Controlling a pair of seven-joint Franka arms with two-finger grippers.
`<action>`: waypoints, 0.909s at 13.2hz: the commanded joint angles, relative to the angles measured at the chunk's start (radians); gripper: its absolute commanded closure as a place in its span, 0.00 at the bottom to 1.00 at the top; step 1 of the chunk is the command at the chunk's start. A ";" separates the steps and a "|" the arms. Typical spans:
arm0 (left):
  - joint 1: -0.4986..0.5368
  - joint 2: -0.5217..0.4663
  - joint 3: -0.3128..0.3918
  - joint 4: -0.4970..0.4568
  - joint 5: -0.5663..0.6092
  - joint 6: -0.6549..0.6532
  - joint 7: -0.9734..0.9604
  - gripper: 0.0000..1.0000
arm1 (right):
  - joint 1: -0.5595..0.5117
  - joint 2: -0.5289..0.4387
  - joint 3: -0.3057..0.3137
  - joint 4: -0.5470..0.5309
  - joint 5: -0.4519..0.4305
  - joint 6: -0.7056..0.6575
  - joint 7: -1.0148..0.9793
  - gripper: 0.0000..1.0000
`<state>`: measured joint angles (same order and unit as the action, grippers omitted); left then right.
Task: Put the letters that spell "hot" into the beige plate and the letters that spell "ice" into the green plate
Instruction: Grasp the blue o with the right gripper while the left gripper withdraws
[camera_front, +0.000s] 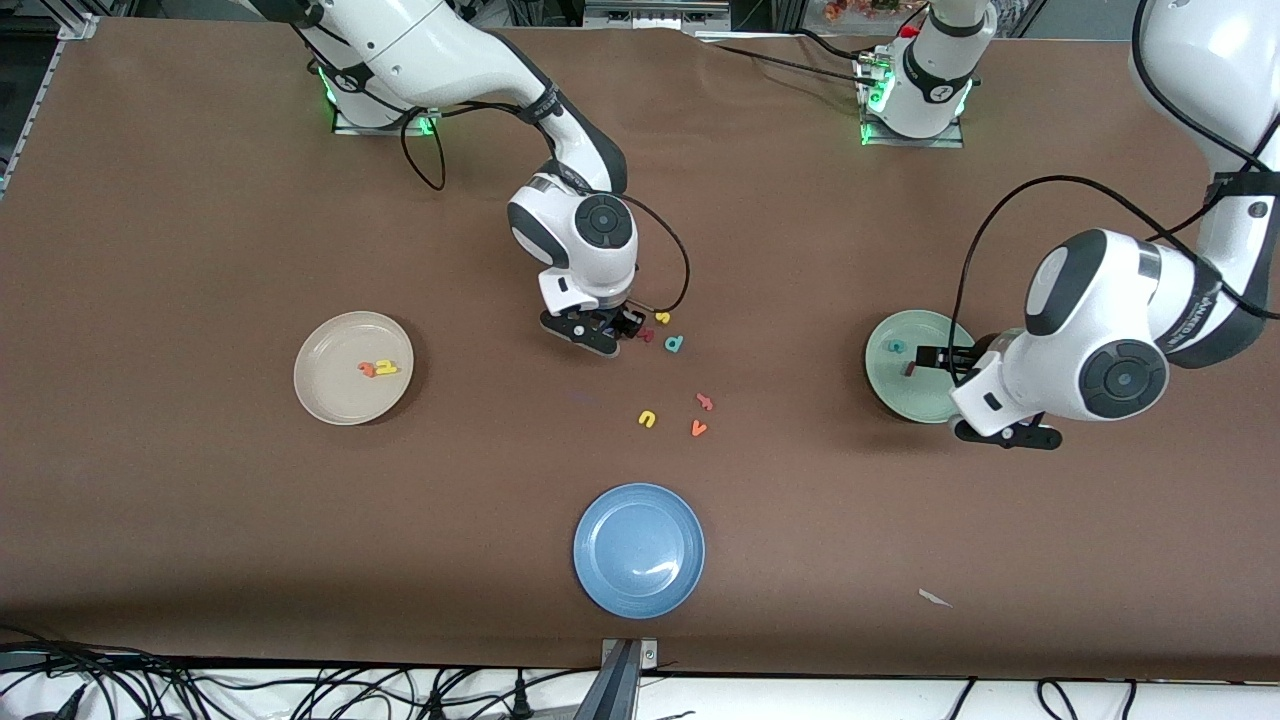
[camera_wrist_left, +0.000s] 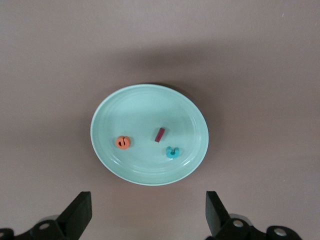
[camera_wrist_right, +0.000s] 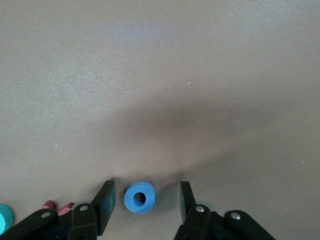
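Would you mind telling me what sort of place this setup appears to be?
Probably a robotics lab bench: two arm bases bolted to a brown-covered table, loose cables along its edge, and foam letters sorted into plates such as the green plate.

light: bright, even, overhead | shadows: soft, beneath arms | glare: blue plate (camera_front: 640, 550) | focus: sharp

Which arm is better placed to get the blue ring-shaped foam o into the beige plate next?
Right. The right gripper already straddles the blue ring-shaped foam o with open jaws, and the round beige plate lies toward its end. The left gripper is open and drawing away from the green plate.
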<state>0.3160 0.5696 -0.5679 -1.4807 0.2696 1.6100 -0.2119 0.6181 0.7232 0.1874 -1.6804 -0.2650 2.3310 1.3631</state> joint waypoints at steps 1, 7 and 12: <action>0.009 -0.028 -0.001 0.039 -0.020 -0.021 0.011 0.00 | 0.014 0.018 -0.008 0.030 -0.025 -0.007 0.025 0.44; 0.009 -0.083 -0.004 0.092 -0.019 -0.021 0.016 0.00 | 0.014 0.018 -0.008 0.030 -0.034 -0.006 0.022 0.54; 0.009 -0.178 -0.010 0.105 -0.016 -0.028 0.011 0.00 | 0.014 0.022 -0.008 0.027 -0.034 0.011 0.022 0.55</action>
<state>0.3182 0.4281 -0.5748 -1.3656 0.2695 1.6003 -0.2120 0.6191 0.7244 0.1868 -1.6790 -0.2761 2.3366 1.3631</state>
